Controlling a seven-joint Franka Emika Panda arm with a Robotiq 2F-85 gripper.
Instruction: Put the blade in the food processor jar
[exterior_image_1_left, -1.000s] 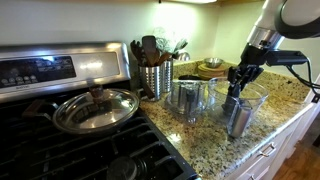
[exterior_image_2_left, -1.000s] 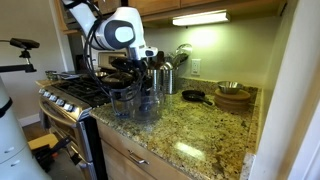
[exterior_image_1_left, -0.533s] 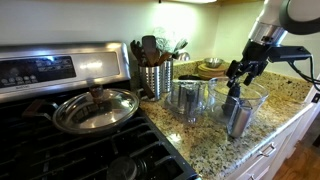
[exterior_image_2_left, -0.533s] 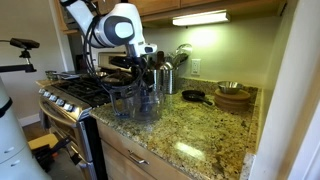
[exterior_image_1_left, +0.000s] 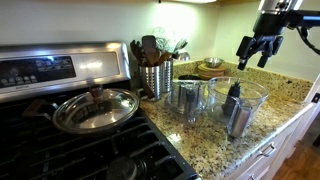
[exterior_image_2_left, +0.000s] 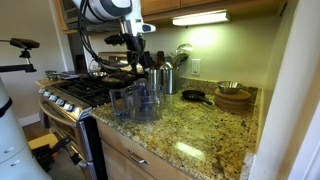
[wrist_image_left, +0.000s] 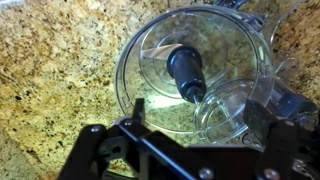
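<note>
The blade (wrist_image_left: 187, 72), a dark spindle, stands upright in the middle of the food processor jar (wrist_image_left: 130, 62), a wide clear bowl on the granite counter. In an exterior view the blade (exterior_image_1_left: 233, 102) rises inside the jar (exterior_image_1_left: 252, 97). My gripper (exterior_image_1_left: 258, 45) hangs well above the jar, open and holding nothing. From the wrist I look straight down, and my gripper (wrist_image_left: 195, 125) has its dark fingers (wrist_image_left: 131, 122) spread wide over the jar's near side. Seen from the opposite side, the gripper (exterior_image_2_left: 135, 45) hovers above the jar (exterior_image_2_left: 143, 101).
A smaller clear container (exterior_image_1_left: 187, 98) stands right beside the jar. A steel utensil holder (exterior_image_1_left: 155, 78) and a lidded pan (exterior_image_1_left: 95, 108) on the stove lie beyond it. Stacked bowls (exterior_image_2_left: 233, 97) and a small skillet (exterior_image_2_left: 192, 96) sit along the counter's back.
The gripper opened and let go of the blade, then rose straight up from the jar. The blade stays standing inside the jar.
</note>
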